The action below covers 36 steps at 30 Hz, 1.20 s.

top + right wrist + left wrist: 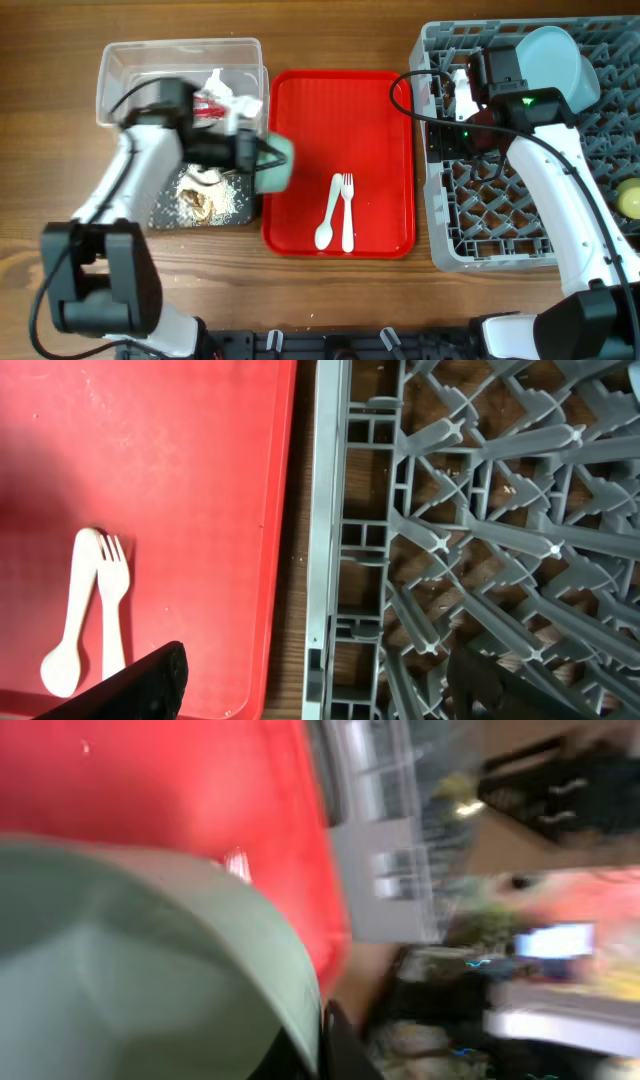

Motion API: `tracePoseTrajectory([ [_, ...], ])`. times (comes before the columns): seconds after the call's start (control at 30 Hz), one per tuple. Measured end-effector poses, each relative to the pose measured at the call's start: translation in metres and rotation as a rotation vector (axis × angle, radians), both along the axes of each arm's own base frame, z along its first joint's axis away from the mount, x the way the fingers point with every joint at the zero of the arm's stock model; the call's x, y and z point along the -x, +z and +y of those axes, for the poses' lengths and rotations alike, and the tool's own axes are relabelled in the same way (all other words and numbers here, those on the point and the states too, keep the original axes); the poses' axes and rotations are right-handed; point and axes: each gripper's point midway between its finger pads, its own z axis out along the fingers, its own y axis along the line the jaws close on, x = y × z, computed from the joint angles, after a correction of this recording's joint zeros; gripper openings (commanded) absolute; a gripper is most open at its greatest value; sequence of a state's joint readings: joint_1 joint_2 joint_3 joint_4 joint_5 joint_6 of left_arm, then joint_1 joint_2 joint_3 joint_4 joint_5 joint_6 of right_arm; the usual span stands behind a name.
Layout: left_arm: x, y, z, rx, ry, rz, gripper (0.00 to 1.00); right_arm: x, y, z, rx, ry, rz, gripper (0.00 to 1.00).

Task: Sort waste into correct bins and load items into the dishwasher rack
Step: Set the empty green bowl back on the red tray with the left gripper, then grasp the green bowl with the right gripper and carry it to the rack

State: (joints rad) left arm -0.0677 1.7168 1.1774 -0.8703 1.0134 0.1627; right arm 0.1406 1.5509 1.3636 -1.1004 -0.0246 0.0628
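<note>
Left gripper (255, 153) shut tight on pale green bowl (276, 165), at left edge of red tray (370, 120) (beside black tray (163, 213)); right gripper (325, 682) wide open, empty, over dishwasher rack (480, 510); white spoon (327, 215), fork (347, 210) on red tray.

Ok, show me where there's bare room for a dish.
The red tray is bare above the spoon and fork, to its far rim. In the dishwasher rack the front-left cells are free; the far right corner holds a blue bowl. Scraps cover the black tray.
</note>
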Motion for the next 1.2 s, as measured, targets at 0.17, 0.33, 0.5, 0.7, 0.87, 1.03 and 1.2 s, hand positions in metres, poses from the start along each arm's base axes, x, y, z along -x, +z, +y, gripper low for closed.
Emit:
tracePoseTrajectory([
  [0.17, -0.012, -0.028, -0.064, -0.289, -0.066, -0.198, 0.04, 0.0, 0.0, -0.002, 0.004, -0.019, 0.002, 0.84],
  [0.33, -0.024, -0.043, -0.106, -0.458, 0.015, -0.338, 0.04, 0.0, 0.0, -0.005, 0.011, -0.059, 0.002, 0.85],
  [0.5, -0.025, -0.063, -0.129, -0.493, 0.022, -0.366, 0.2, 0.001, -0.001, -0.005, 0.009, -0.069, 0.008, 0.85],
  [0.7, -0.03, -0.068, -0.123, -0.51, 0.064, -0.337, 0.45, 0.002, -0.001, -0.005, 0.009, -0.071, 0.01, 0.89],
  [0.87, -0.034, -0.058, -0.072, -0.565, 0.173, -0.22, 0.51, -0.015, 0.006, 0.011, -0.077, -0.049, -0.055, 0.9],
  [1.03, -0.028, -0.007, 0.009, -0.597, 0.363, -0.134, 0.7, -0.038, 0.024, 0.048, -0.271, 0.031, -0.161, 0.88],
  [1.2, -0.015, 0.016, 0.087, -0.633, 0.554, -0.03, 0.75, -0.038, 0.029, 0.097, -0.351, 0.134, -0.18, 0.8],
])
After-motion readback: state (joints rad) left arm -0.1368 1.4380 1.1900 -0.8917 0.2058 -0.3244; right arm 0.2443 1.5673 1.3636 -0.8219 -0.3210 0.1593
